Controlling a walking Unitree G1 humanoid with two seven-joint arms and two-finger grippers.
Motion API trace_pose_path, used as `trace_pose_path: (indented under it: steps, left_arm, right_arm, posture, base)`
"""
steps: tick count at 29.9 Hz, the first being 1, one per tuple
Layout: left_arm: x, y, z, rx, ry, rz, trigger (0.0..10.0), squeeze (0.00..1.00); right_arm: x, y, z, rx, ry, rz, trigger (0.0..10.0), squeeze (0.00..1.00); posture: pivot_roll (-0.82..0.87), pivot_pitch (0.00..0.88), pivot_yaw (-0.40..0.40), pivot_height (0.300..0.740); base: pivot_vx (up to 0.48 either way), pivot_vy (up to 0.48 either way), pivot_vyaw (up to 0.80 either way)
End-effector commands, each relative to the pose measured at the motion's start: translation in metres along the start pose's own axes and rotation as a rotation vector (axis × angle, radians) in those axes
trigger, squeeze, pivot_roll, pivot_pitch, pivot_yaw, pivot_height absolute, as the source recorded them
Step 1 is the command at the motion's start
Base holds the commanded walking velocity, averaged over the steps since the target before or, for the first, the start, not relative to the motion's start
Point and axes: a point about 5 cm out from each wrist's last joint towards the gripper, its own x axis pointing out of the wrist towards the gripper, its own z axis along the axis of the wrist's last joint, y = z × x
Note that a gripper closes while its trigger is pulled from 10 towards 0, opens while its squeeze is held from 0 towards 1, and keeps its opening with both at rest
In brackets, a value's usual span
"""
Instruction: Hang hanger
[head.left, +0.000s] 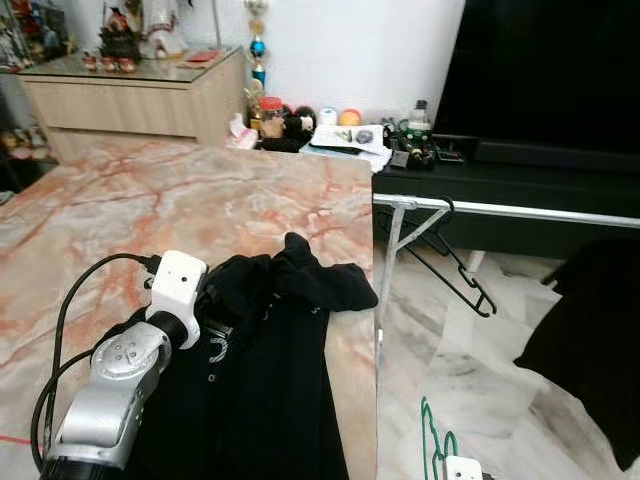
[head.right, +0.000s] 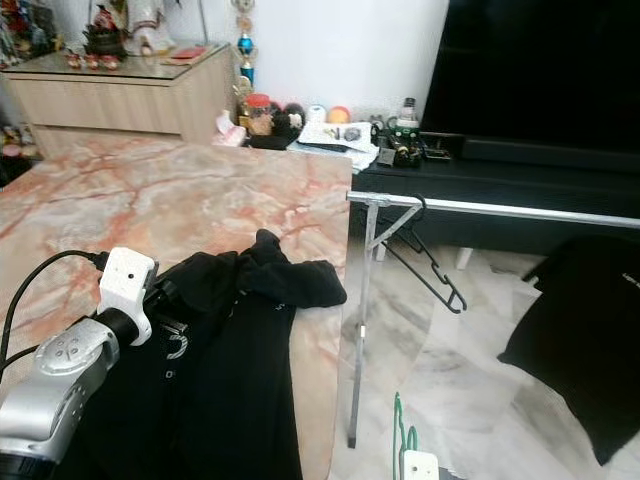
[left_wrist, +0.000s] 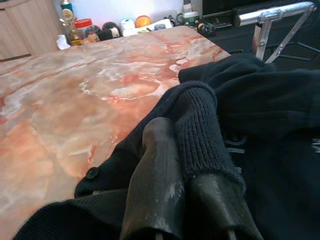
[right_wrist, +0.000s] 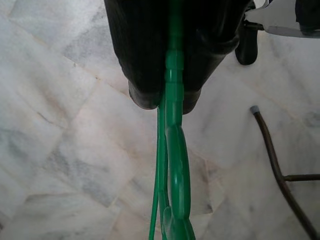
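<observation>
A black knit garment (head.left: 270, 360) lies bunched on the marble table (head.left: 150, 210) near its right edge. My left gripper (left_wrist: 182, 150) rests on it, shut on a fold of the knit cuff (left_wrist: 200, 125). Low at the right, over the floor, my right gripper (right_wrist: 170, 100) is shut on a green hanger (right_wrist: 172, 165), whose top shows in the left eye view (head.left: 432, 435). To the right of the table runs the silver rail (head.left: 520, 210) of a clothes rack, with a black hanger (head.left: 455, 265) hooked on it.
Another black garment (head.left: 590, 340) hangs from the rack at the far right. A low black TV bench (head.left: 500, 180) with small items stands behind the rail. A wooden sideboard (head.left: 130, 100) is at the back left. Pale marble floor (head.left: 470, 370) lies under the rack.
</observation>
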Motion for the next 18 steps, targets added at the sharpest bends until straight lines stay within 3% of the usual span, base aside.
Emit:
trace_pose_path:
  steps: [1,2,3,4,7,18]
  left_arm:
    - [-0.002,-0.005,0.003,-0.006,0.001,-0.002,10.0,0.29]
    - [-0.004,-0.007,0.003,-0.006,0.004,-0.003,10.0,0.54]
    - [-0.006,-0.009,0.003,-0.011,0.003,-0.005,10.0,0.96]
    - [-0.008,-0.010,0.003,-0.018,0.003,-0.004,10.0,1.00]
    - [-0.016,-0.015,0.005,-0.039,-0.005,-0.008,10.0,1.00]
    - [-0.046,-0.012,0.002,0.001,0.031,-0.032,10.0,1.00]
  right_arm:
    - [0.000,0.001,-0.003,-0.007,0.016,0.005,10.0,0.00]
    - [0.000,0.001,-0.003,-0.007,0.016,0.005,10.0,0.00]
    - [0.000,0.000,-0.003,-0.007,0.017,0.005,10.0,0.00]
    - [-0.001,0.000,-0.004,-0.007,0.017,0.004,10.0,0.00]
    - [-0.001,-0.001,-0.004,-0.007,0.019,0.003,10.0,0.00]
    - [-0.001,-0.002,-0.006,-0.013,0.026,0.003,10.0,0.00]
  posture:
    - [0.22,0.000,-0.016,0.740]
    - [0.22,0.000,-0.016,0.740]
    - [0.22,0.002,-0.017,0.740]
    - [0.22,0.002,-0.017,0.740]
    - [0.22,0.006,-0.017,0.740]
    - [0.22,0.013,-0.020,0.740]
  base:
    - [0.000,0.000,0.00]
    - [0.000,0.000,0.00]
    - [0.000,0.000,0.00]
    - [0.000,0.000,0.00]
    - [0.000,0.000,0.00]
    - [0.000,0.000,0.00]
